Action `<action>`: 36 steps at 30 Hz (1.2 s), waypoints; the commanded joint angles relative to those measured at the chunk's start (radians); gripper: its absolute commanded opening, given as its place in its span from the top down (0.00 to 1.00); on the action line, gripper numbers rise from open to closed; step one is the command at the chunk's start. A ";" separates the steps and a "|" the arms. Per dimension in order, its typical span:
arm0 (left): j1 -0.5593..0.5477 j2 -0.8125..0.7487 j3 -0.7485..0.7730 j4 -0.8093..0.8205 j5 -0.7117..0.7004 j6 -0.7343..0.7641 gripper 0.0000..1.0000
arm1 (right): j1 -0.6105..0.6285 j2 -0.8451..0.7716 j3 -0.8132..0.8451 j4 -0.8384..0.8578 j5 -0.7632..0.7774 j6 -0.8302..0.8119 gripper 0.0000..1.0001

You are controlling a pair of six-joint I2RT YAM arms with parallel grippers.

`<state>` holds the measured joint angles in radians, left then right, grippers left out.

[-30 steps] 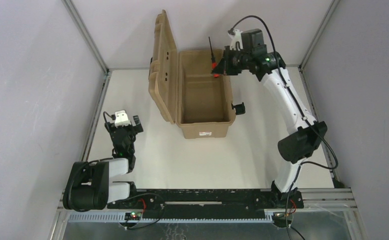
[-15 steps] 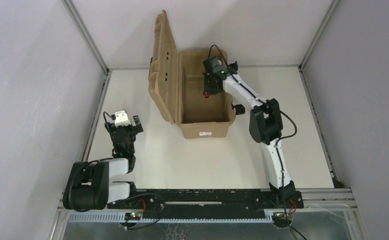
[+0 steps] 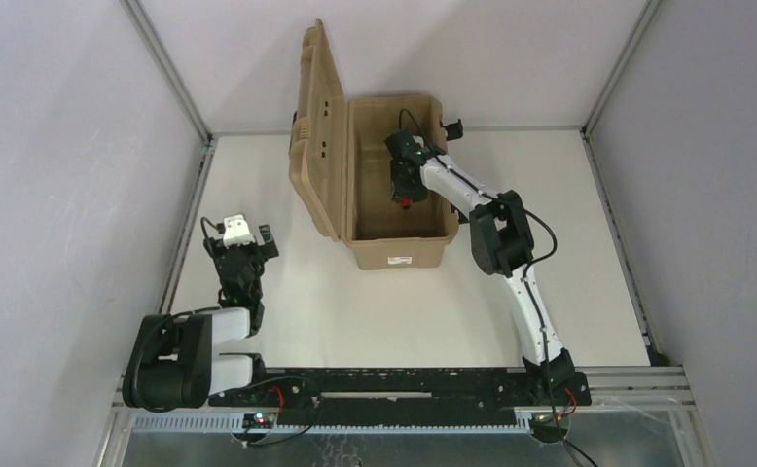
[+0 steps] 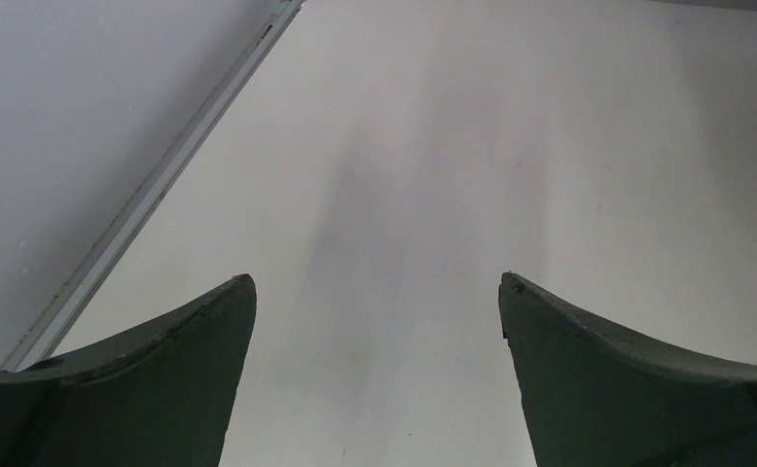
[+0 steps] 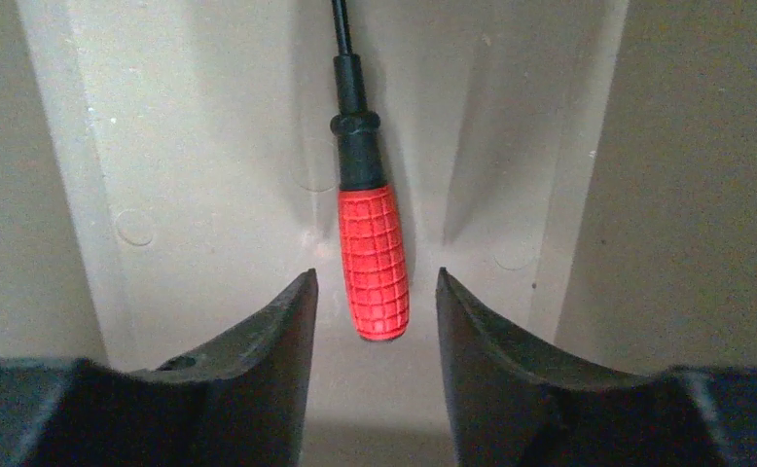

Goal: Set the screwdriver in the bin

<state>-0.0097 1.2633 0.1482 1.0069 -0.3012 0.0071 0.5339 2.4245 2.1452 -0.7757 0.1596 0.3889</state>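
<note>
Right fingers (image 5: 258, 341), parted and gripping nothing, flank the red screwdriver (image 5: 372, 258) inside the tan bin (image 3: 399, 250); they should lift straight up without nudging it.

a plain white bench (image 3: 355, 311) carries a single thing, the tan bin (image 3: 399, 255). the bin stands with its lid swung up and open along its left side, and the end with the small white label faces the near edge. left of the bin a metal rail (image 3: 185, 229) borders the bench. near of the bin a black mounting strip (image 3: 404, 384) runs along the edge.
</note>
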 commanded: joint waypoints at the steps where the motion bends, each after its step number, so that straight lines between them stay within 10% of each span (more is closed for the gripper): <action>1: 0.007 -0.003 0.046 0.051 0.014 -0.001 0.00 | 0.012 -0.142 0.057 -0.017 0.016 -0.048 0.41; 19: 0.007 -0.002 0.044 0.050 0.014 -0.001 0.00 | -0.147 -0.547 -0.015 0.010 0.004 -0.328 0.01; 36: 0.007 -0.003 0.044 0.051 0.014 -0.001 0.00 | -0.614 -0.670 -0.211 0.111 -0.048 -0.429 0.00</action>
<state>-0.0097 1.2633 0.1482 1.0069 -0.3008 0.0067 -0.0723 1.8137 1.9621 -0.7116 0.1070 0.0067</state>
